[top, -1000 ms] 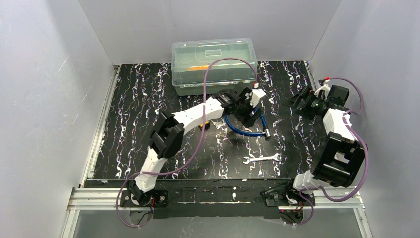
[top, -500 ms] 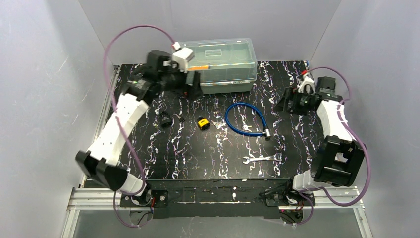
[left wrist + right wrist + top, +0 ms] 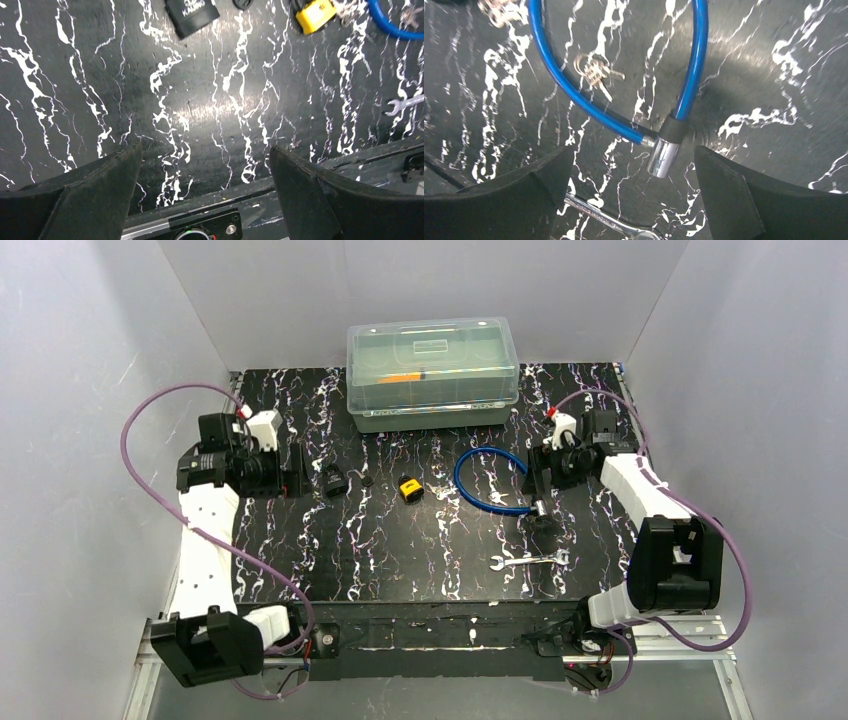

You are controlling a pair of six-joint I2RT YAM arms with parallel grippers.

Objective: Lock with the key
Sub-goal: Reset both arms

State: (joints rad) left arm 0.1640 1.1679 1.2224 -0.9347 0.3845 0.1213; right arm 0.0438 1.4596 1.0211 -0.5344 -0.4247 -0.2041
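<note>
A blue cable lock lies looped on the black marbled table, and its silver end lies below my right gripper's open jaws. A small silvery key bunch lies inside the loop. A second small key bunch lies beside the yellow padlock, and the padlock also shows in the left wrist view. My right gripper is open and empty, low over the loop's right side. My left gripper is open and empty at the table's left, left of a black block.
A clear lidded plastic box stands at the back centre. A silver open-ended wrench lies near the front edge, right of centre. A small black bit lies between block and padlock. Grey walls close in three sides.
My left arm has swung from the table's middle over the back left to the left side. My right arm has moved left from the right edge to the cable lock.
</note>
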